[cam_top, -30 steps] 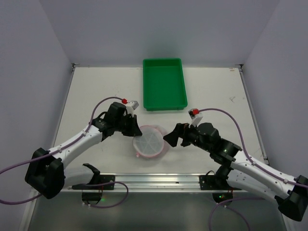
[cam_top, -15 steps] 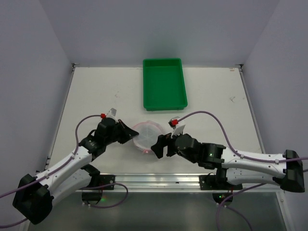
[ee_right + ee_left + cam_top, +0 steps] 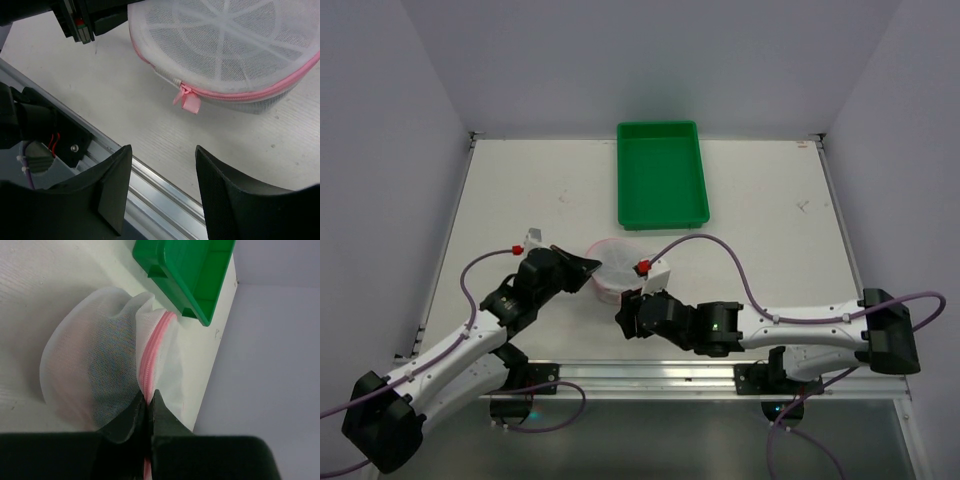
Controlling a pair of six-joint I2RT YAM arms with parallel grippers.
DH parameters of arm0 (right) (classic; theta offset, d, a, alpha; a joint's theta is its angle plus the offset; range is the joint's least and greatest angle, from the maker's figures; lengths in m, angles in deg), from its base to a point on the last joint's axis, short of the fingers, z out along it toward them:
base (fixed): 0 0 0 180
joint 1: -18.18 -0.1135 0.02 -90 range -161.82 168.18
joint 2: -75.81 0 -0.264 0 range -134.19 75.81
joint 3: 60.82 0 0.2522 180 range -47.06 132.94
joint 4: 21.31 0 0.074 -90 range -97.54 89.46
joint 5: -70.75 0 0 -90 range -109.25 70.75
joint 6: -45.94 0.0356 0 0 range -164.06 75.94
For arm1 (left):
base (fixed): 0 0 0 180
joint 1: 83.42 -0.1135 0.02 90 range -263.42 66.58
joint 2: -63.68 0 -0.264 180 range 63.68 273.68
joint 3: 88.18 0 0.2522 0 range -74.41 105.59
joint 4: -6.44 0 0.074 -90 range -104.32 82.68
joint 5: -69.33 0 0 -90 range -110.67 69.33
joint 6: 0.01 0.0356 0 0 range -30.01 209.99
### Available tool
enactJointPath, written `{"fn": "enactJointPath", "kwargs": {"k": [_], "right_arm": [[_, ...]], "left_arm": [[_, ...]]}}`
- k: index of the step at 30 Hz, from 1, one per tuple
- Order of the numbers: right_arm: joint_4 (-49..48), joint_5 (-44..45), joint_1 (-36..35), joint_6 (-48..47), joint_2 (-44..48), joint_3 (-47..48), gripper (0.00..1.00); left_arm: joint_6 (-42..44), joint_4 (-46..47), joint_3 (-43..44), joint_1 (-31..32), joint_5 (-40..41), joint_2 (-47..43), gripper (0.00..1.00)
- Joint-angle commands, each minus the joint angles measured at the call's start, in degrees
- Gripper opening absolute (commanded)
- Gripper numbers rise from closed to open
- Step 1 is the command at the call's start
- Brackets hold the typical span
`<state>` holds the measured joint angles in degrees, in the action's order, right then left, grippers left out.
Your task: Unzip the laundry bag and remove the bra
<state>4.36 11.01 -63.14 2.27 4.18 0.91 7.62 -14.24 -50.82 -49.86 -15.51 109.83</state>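
1. Both arms have swung down and to the left since the earlier picture, and the laundry bag has slid a little up and left with them.
2. Top view: the laundry bag is held up over the counter by the left fingers in the middle of the frame. It is just below the green tray and does not touch it. The left fingers are at the bag's left edge. The right fingers are just below the bag.
3. Left wrist view: the left fingers are squeezed together on the bag's pink zipper trim at the bottom middle. The white mesh puffs out to the left. A corner of the green tray shows at the top.
4. Right wrist view: the right fingers are wide apart at the bottom and hold nothing. The bag lies at the upper right with a round face up. A pink pull tab hangs from the zipper at its lower edge, apart from the fingers. The zipper looks shut there. A metal rail runs across the lower left.
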Motion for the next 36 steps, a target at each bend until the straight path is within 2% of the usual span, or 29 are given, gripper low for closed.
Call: {"fn": "enactJointPath", "kwargs": {"k": [1,12,19,28,36], "right_arm": [[-3.29,1.73,-0.16,3.32,-1.75,2.40,0.55],[-9.35,5.60,1.95,5.35,-4.65,0.64,0.37],[-11.20,6.57,3.71,5.53,-6.41,1.69,0.34],[-8.12,7.53,4.59,9.57,-6.50,1.43,0.32],[-8.91,7.00,5.12,8.87,-7.20,1.78,0.20]], "left_arm": [[-3.15,3.31,-0.13,0.80,4.06,-0.89,0.00],[-4.64,3.40,-0.13,2.65,5.20,-1.41,0.00],[-5.26,3.31,0.05,3.97,6.34,-1.24,0.00],[-5.52,3.32,0.22,4.50,7.05,-1.33,0.00],[-5.43,3.40,0.22,4.93,7.31,-1.50,0.00]]}}
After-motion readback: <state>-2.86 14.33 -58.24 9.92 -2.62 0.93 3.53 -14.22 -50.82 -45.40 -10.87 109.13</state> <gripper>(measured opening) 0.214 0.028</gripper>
